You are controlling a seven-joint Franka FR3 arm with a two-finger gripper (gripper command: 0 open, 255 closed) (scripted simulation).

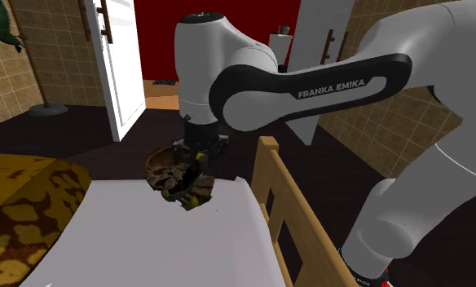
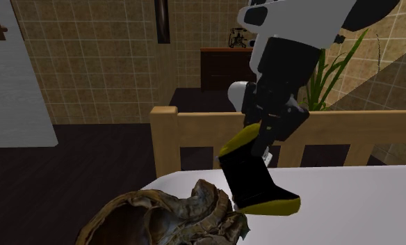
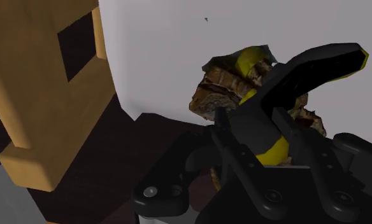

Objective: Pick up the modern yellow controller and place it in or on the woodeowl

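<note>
A black controller with yellow edges [image 2: 254, 177] hangs tilted in my gripper [image 2: 270, 136], which is shut on its upper part. Its lower end sits just at the white bed surface [image 2: 361, 202], beside a brown, rough, bowl-like carved piece [image 2: 160, 219]. In the shoulder view the gripper [image 1: 197, 160] holds the controller [image 1: 194, 178] right over that brown bowl [image 1: 167, 167] at the far edge of the bed. In the wrist view the controller [image 3: 318, 63] sticks out from between the fingers, and the brown piece [image 3: 220, 89] lies behind it.
A light wooden bed frame [image 1: 281, 204] borders the white bed [image 1: 163, 245] close to the gripper, with dark floor beyond. A yellow-brown patterned cover [image 1: 24, 204] lies on the shoulder view's left. A white door [image 1: 118, 57] stands open further back.
</note>
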